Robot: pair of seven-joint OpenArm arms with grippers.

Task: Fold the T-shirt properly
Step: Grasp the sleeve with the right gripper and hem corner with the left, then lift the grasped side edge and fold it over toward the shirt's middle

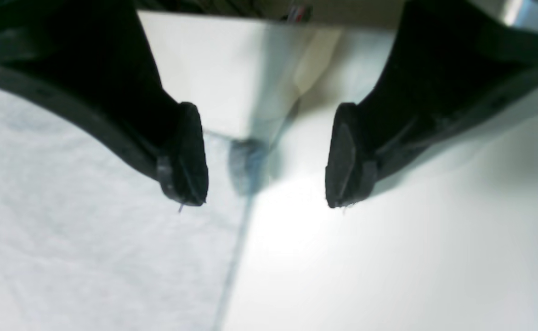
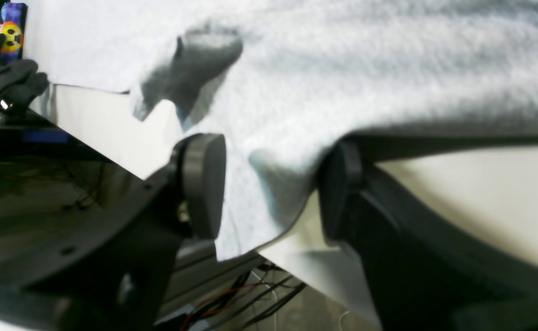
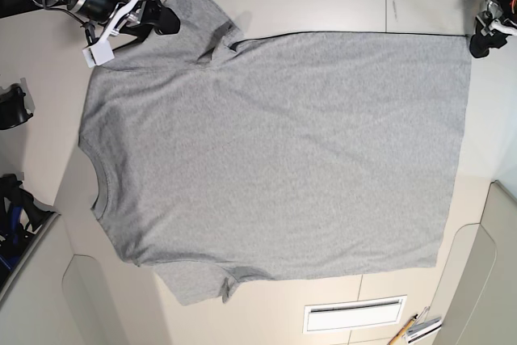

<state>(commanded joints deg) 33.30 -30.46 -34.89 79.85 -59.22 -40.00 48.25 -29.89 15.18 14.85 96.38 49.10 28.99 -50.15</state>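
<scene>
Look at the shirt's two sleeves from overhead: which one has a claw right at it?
The upper sleeve of the T-shirt: the right claw sits at its edge, straddling the cloth. The lower sleeve lies alone.

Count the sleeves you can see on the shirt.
2. On the T-shirt, one sleeve lies at the top left by the right gripper; the other sleeve lies at the bottom left.

Each tool [image 1: 266, 156] has 2 matte black curved fingers [image 1: 184, 156] with flat oval pads.
</scene>
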